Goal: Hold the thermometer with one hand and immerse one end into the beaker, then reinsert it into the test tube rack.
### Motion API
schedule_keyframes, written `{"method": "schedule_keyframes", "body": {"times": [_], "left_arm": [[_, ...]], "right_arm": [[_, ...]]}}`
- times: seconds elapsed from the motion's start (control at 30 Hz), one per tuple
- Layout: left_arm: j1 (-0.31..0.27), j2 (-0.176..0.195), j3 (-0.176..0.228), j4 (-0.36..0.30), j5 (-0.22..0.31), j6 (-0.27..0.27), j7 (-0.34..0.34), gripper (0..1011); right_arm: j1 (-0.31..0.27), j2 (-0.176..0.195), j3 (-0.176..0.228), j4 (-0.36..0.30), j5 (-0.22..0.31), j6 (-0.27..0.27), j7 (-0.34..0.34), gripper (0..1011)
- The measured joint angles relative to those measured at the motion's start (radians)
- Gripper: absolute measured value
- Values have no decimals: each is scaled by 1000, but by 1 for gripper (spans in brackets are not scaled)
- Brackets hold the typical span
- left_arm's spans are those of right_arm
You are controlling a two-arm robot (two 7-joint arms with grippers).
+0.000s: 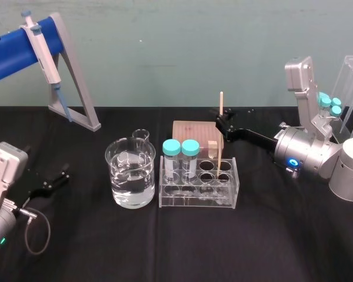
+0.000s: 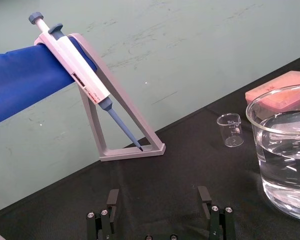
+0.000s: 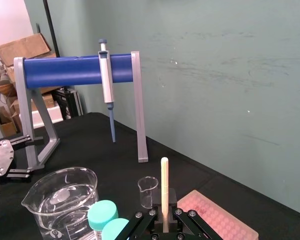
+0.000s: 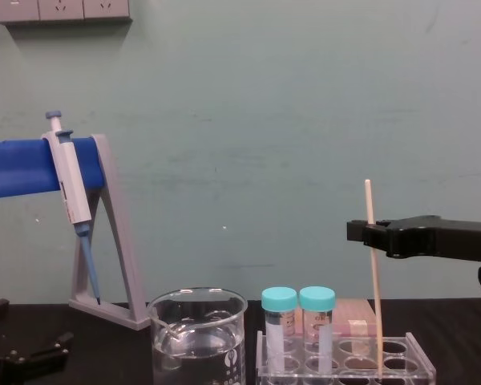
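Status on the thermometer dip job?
Nearly all looks done: the thermometer stands in the test tube rack, not in the beaker. In hand: the right gripper is shut on its shaft above the rack. Seemingly left: finish reinserting, let go. Left gripper is parked open, near left.

You're holding the right hand (image 1: 222, 125) out level from the right side, well above the bench (image 1: 282, 235), with the right wrist (image 1: 303, 154) silver-grey and its ring glowing blue. Its jaws are pinching the thermometer (image 1: 222, 108) partway up, fingers (image 3: 149, 220) pressing in from both sides. You're keeping the left hand (image 1: 57, 178) low at the near left, jaws standing wide apart, fingers (image 2: 112, 200) pointing forward, left wrist (image 1: 6, 167) sitting behind it.
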Motion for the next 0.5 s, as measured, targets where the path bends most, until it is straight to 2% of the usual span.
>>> {"method": "schedule_keyframes", "body": {"times": [0.5], "left_arm": [[0,0,0,0,0,0,0,1003]], "right_arm": [[-4,-6,0,22,-22,2,-1,48]]}}
